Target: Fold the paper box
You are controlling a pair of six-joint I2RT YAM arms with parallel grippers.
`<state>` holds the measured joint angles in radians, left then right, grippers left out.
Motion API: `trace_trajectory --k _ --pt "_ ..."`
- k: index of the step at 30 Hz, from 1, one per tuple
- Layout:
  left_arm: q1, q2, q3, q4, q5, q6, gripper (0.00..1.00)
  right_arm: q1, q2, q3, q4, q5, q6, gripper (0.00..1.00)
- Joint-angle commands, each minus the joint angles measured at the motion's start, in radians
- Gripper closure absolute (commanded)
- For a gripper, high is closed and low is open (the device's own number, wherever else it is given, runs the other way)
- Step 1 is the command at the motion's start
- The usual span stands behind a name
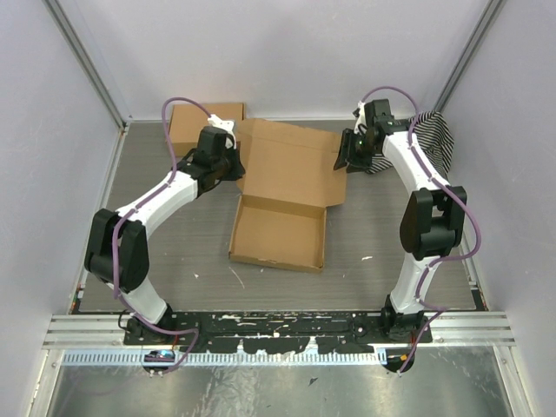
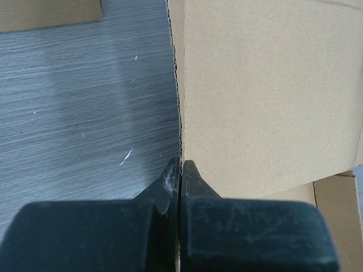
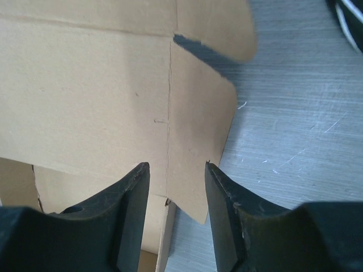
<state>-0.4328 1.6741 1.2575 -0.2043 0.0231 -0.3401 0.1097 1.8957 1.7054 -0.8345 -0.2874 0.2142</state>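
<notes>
The paper box (image 1: 278, 230) lies mid-table, its tray near and its lid (image 1: 291, 165) reaching toward 12 o'clock. At the lid's 9 o'clock edge, the left gripper (image 2: 180, 170) is squeezed tight on the cardboard. At 3 o'clock, the right gripper (image 3: 176, 165) hangs half open over the side flap (image 3: 198, 141), holding nothing.

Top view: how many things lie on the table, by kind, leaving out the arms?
box: 1
spare cardboard: 1
striped cloth: 1
Total: 3
</notes>
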Motion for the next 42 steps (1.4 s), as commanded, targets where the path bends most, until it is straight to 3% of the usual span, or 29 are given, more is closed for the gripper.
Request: trace_trajectory --k 1,5,17,25,29,34,36,40,42 --pt "0.002 -0.056 -0.013 0.119 0.022 0.006 1.00 -0.025 0.015 0.080 0.019 0.039 -0.025 0.50" --pt "0.002 -0.069 -0.012 0.116 0.005 0.012 1.00 -0.059 0.036 0.111 0.012 0.061 -0.051 0.48" --pt "0.003 -0.065 0.023 0.100 0.040 0.019 1.00 -0.094 0.125 0.160 0.065 -0.254 -0.086 0.51" --pt "0.003 -0.065 0.030 0.098 0.059 0.019 1.00 -0.094 0.201 0.218 0.091 -0.305 -0.069 0.53" --pt "0.002 -0.065 0.035 0.095 0.061 0.018 1.00 -0.092 0.201 0.214 0.092 -0.292 -0.059 0.66" --pt "0.002 -0.061 0.058 0.057 0.044 0.025 0.98 -0.065 0.167 0.196 0.073 -0.168 -0.056 0.96" --pt "0.002 -0.062 0.074 0.029 0.025 0.031 0.84 -0.045 0.143 0.183 0.073 -0.098 -0.060 0.99" --pt "0.002 -0.065 0.120 -0.071 -0.030 0.069 0.28 0.001 0.093 0.152 0.096 0.041 -0.089 0.99" --pt "0.003 -0.065 0.154 -0.135 -0.087 0.096 0.19 0.022 0.057 0.119 0.129 0.088 -0.099 0.99"
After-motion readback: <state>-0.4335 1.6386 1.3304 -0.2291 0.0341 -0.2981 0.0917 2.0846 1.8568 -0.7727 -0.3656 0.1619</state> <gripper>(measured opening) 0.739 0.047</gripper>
